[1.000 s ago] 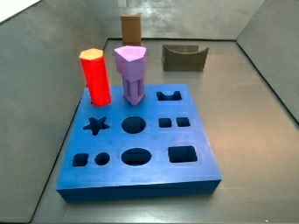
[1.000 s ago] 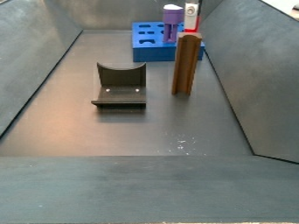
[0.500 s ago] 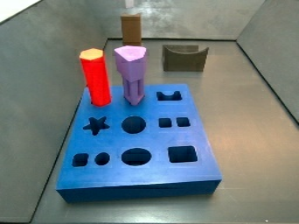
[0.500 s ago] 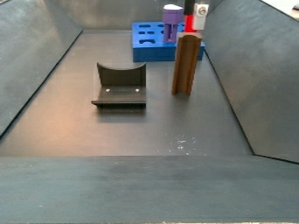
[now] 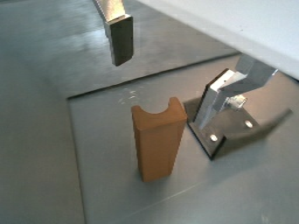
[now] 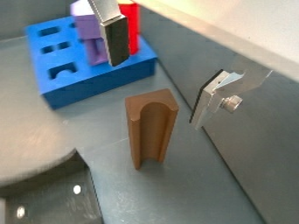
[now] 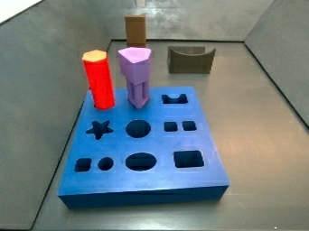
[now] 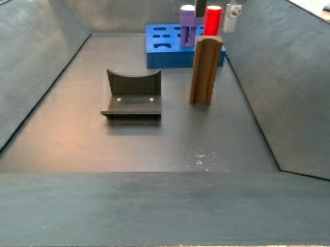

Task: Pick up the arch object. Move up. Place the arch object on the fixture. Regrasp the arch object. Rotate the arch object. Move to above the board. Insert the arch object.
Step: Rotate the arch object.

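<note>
step: pick up the arch object [image 5: 156, 140]; judging from the layout, nothing is grasped yet, so I'm on the approach.
arch object: stands upright on the floor, near the fixture [image 8: 131, 95] and clear of it, about as far from the board as the fixture is. Its notched end faces up in both wrist views.
gripper: well above the arch object, roughly centred over it. Both fingers show in the wrist views, each silver with a dark pad, nothing between them. The jaws stand wide open.
board: red hexagonal peg [image 7: 99, 79] and purple pentagonal peg [image 7: 135, 77] are already seated at the far edge; the arch-shaped hole beside them is free.
how I'd do it: centre over the column top first, then drop straight down. I put the pads on the two flat side faces, not across the notch, and grip high enough to leave the lower length free for the fixture's dip.
risk: the column is tall and narrow, so a glancing finger likely tips it.
vs earlier: pieces on the floor are unchanged in both side views. In a side view, a pale part by the pegs sits slightly further right than 0.5 s ago; possibly the gripper, but it's too small to be sure.
</note>
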